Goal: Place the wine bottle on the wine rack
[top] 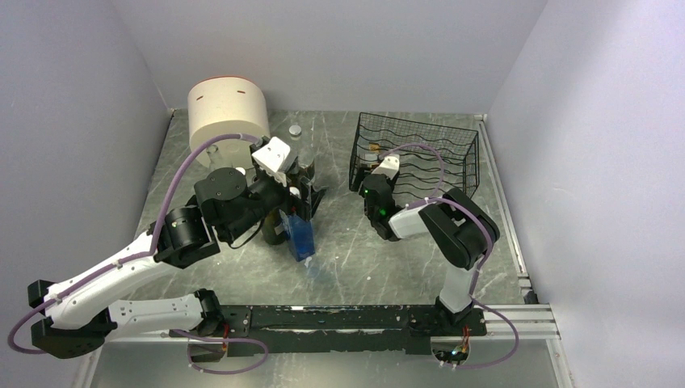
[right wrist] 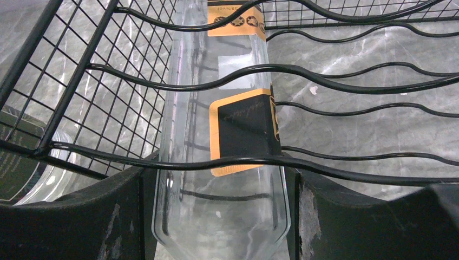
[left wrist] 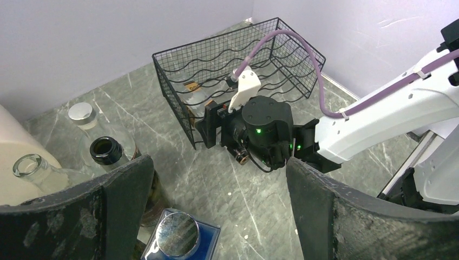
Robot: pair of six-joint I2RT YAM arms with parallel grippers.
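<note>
The wine bottle [right wrist: 222, 189] is clear glass with a black and orange label. It lies lengthwise inside the black wire wine rack [top: 420, 153], in its left channel under the wavy wires [right wrist: 325, 86]. My right gripper [right wrist: 219, 216] is shut on the bottle's near end, with a finger pressed against each side. In the top view the right gripper [top: 371, 171] sits at the rack's front left corner. The left wrist view shows the rack [left wrist: 238, 70] and the bottle [left wrist: 197, 95] inside it. My left gripper [left wrist: 216, 211] is open and empty, above the standing bottles at table centre-left [top: 299, 190].
A blue square bottle [top: 300, 234] with a silver cap [left wrist: 181, 235] and a dark bottle [left wrist: 106, 150] stand under the left gripper. A clear capped bottle [top: 295, 129] and a cream cylindrical container [top: 229, 113] stand at the back left. Walls enclose the table.
</note>
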